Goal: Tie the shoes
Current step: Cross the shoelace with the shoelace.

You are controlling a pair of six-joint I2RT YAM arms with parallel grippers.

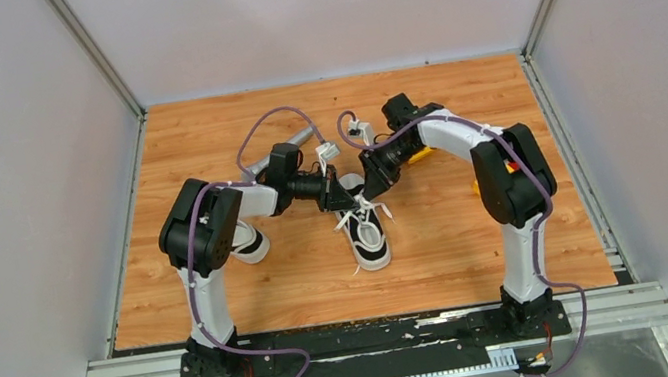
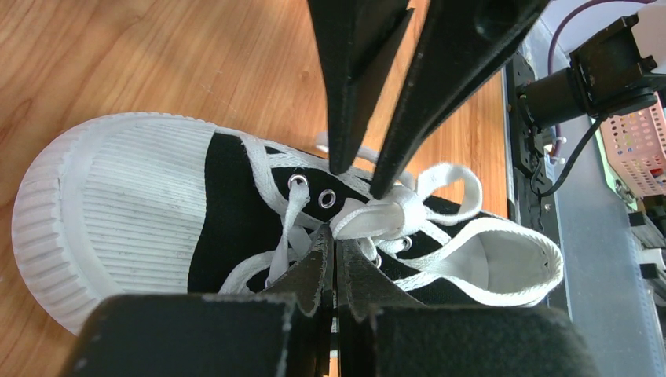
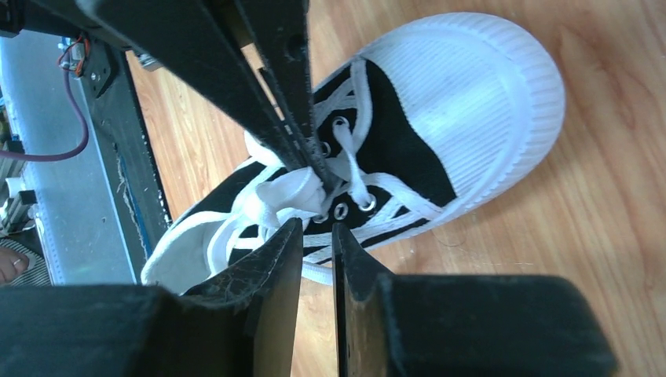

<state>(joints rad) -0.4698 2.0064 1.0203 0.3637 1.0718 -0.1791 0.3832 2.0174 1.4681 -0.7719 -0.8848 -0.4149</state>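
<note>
While the left end effector (image 2: pixel 334 236) was clamped shut on a white lace (image 2: pixel 375 214) of the shoe (image 1: pixel 370 238) lying centrally on the surface (image 1: pixel 462 254), the right end effector (image 3: pixel 316 232) stood narrowly parted just beside it, grip unclear.

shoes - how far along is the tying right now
Done: on the middle shoe the laces are drawn together in a knot, with a bow being formed. In hand: left pincer pinches them, right pincer slightly parted beside it. Left: this bow, then the second shoe under the left arm.
</note>
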